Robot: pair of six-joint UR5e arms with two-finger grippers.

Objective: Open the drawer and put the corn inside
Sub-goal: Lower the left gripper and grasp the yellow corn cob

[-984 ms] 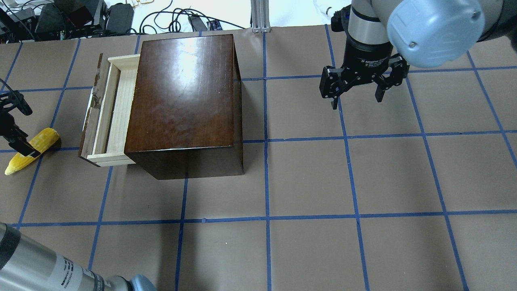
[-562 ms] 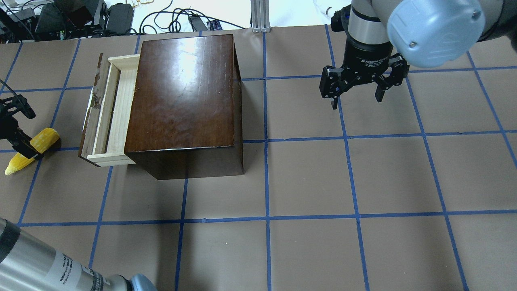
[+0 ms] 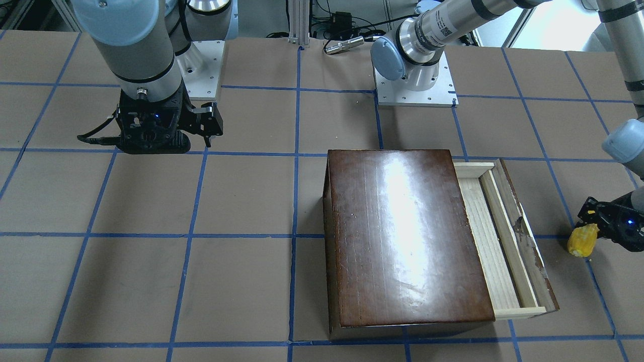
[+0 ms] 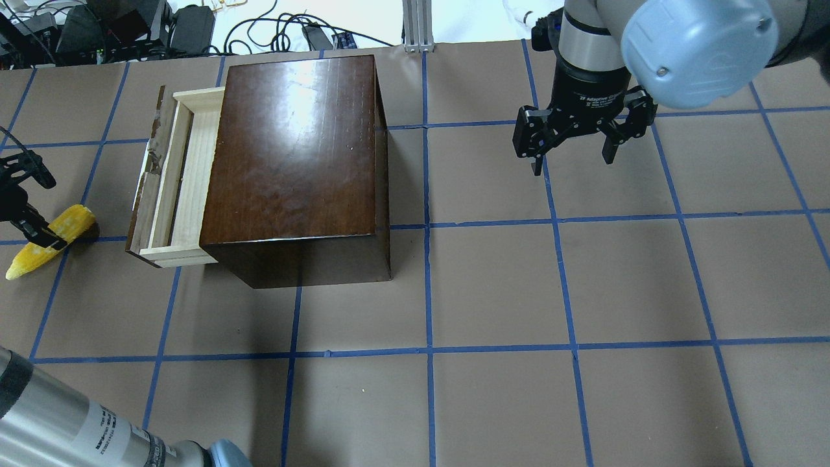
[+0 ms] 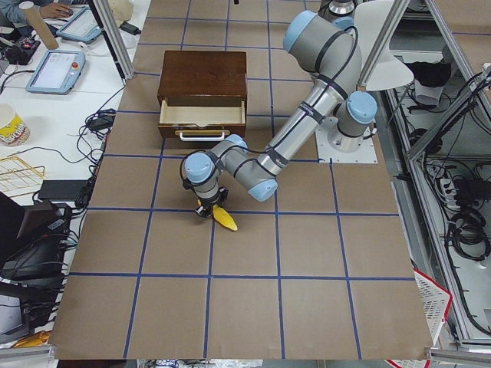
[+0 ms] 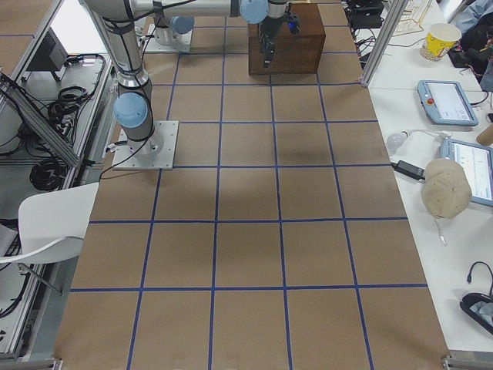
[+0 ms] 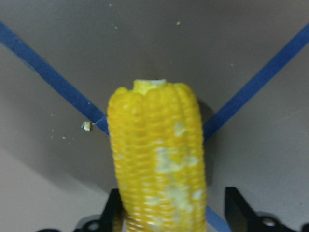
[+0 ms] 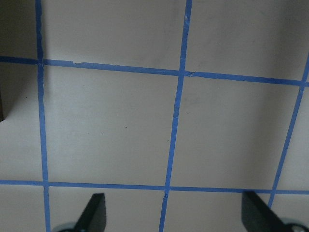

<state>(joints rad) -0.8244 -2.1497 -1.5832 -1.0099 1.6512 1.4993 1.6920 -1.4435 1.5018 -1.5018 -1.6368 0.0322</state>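
The yellow corn (image 4: 68,220) lies on the table at the far left, left of the box. My left gripper (image 4: 40,235) is low over it and straddles its middle. In the left wrist view the corn (image 7: 157,159) sits between the fingers; one finger (image 7: 113,212) is against it and the other stands a little apart, and the gripper (image 7: 176,212) is half open, closing. The drawer (image 4: 172,181) of pale wood is pulled partly out of the dark-brown box (image 4: 298,149) toward the corn and shows nothing inside. My right gripper (image 4: 574,162) hangs open and empty right of the box.
The table is brown paper with a grid of blue tape. Cables and gear lie beyond its far edge (image 4: 162,26). The two arm bases (image 3: 415,90) stand at the robot's side. Bare table lies between the corn and the drawer front.
My left gripper has shifted slightly over the corn, and the corn has barely moved. The drawer, the box and the right arm have not moved.
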